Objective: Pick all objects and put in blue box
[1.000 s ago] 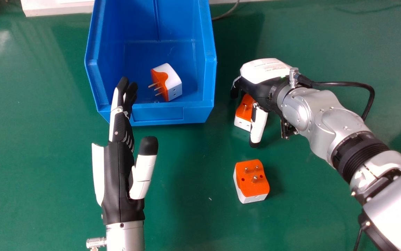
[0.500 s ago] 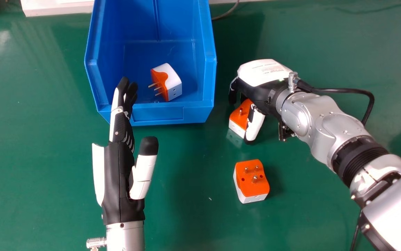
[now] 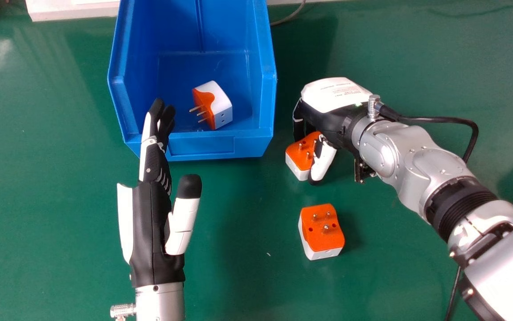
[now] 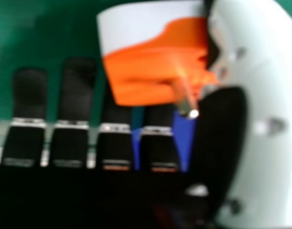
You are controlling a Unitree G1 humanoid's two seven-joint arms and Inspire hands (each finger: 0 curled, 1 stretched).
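1. Three plugs are in play: the boxed plug (image 3: 220, 104) lies on its side in the box (image 3: 200, 146), pins toward the left wall; the middle plug (image 3: 298, 158) is at your right hand (image 3: 327, 118); the loose plug (image 3: 323, 232) sits on the table (image 3: 238, 267), pins up.

2. Your right hand's fingers are mostly straight and partly closed toward the thumb (image 3: 323, 161), which lies against the middle plug. The right hand view is poor, so you may have only light contact rather than a firm grip.

3. The palm faces down with the plug between fingers and thumb, likely so you can pinch its sides and spare the pins. You can't tell whether it is off the table.

4. The box's low front faces you, presumably for an easy drop just left of that hand.

5. Your left hand (image 3: 151, 214) is idle at the box's front left, fingers extended, holding nothing.

6. You have fine print on the right hand's white cover (image 3: 337, 91); none is worth relying on.
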